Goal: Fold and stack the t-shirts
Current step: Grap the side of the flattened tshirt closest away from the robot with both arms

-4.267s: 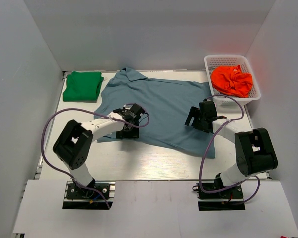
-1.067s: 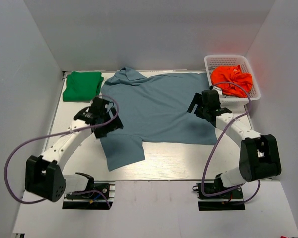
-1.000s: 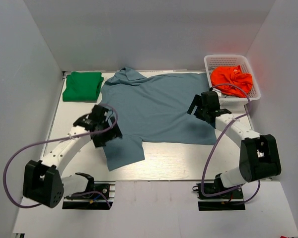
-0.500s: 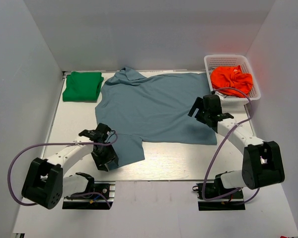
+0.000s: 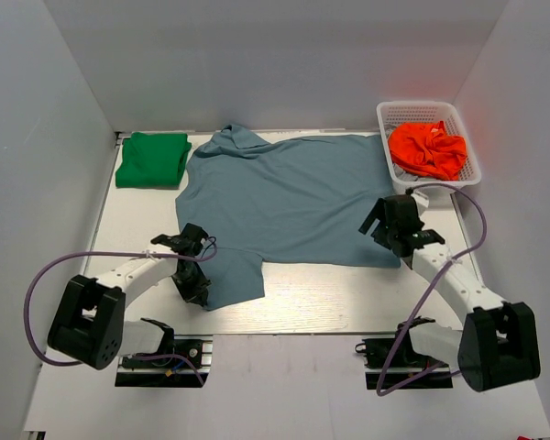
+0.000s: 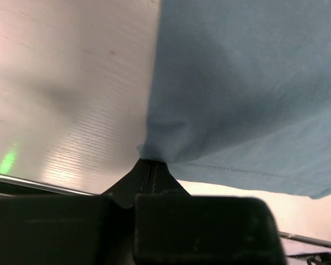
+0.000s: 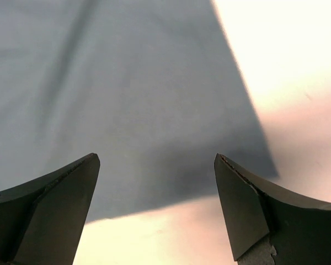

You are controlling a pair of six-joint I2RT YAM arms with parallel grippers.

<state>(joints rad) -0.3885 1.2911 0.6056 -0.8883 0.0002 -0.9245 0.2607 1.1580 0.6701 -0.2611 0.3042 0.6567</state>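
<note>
The slate-blue t-shirt [image 5: 284, 197] lies spread flat in the middle of the table, with a flap [image 5: 231, 275] hanging toward the near edge at its left. My left gripper [image 5: 198, 291] is shut on the near left corner of that flap; in the left wrist view the cloth [image 6: 243, 83] bunches right at the closed fingertips [image 6: 149, 165]. My right gripper [image 5: 388, 220] hovers open over the shirt's near right corner [image 7: 127, 83], with nothing between its fingers [image 7: 157, 165]. The green t-shirt [image 5: 152, 158] sits folded at the back left.
A white basket [image 5: 385, 115] with crumpled orange cloth [image 5: 428, 148] stands at the back right. White walls close in the table on three sides. Bare tabletop [image 5: 330, 298] runs along the near edge in front of the shirt.
My left gripper moved down the shirt's left side to the near corner of the flap and closed on it. The right gripper rose over the shirt's right edge, still open.
</note>
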